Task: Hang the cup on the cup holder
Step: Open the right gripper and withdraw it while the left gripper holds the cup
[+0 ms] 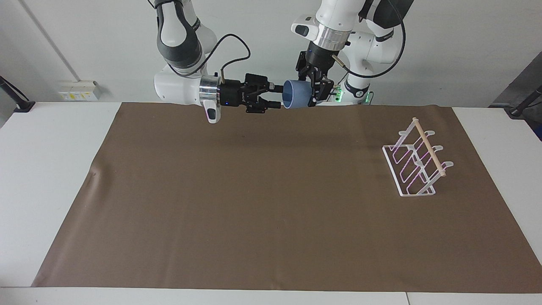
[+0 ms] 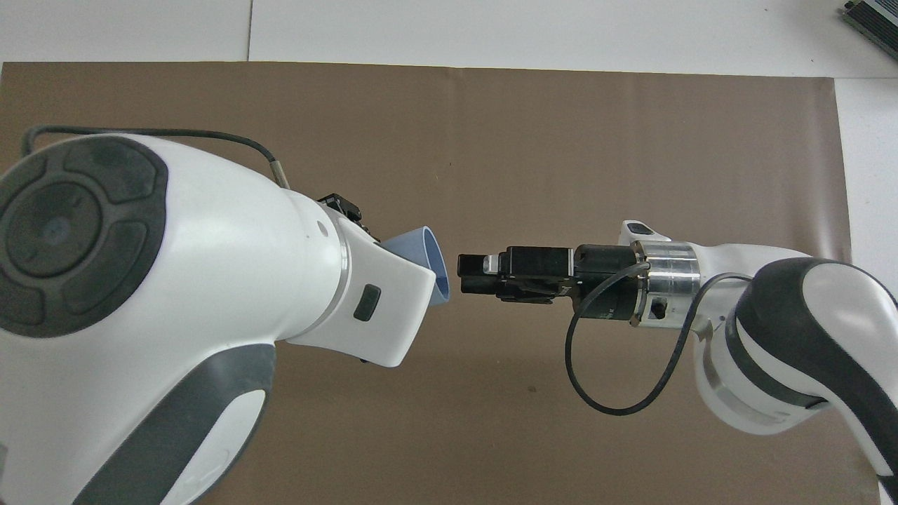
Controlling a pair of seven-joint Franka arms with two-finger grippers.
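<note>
- The cup (image 1: 296, 94), a light-blue tumbler, hangs in the air at the upper middle of the facing view, tipped on its side so its open mouth faces the right arm.
- The left gripper (image 1: 315, 91) comes down from the top of that frame and is clamped on the cup's wall, over the robot-side edge of the brown mat (image 1: 271, 203).
- In the overhead view the left arm's big white wrist covers most of the cup (image 2: 421, 263); only the rim and part of the wall show at mid-frame.
- The right gripper (image 1: 276, 96) lies level in the upper middle of the facing frame, pointing at the cup's mouth; its two fingers stand spread apart and grip nothing, tips just beside the rim.
- From overhead a narrow gap shows between the right gripper (image 2: 468, 273) and the cup.
- The cup holder (image 1: 417, 163), a white wire rack with a wooden dowel on top, stands on the mat at the facing frame's right, well apart from both grippers.
</note>
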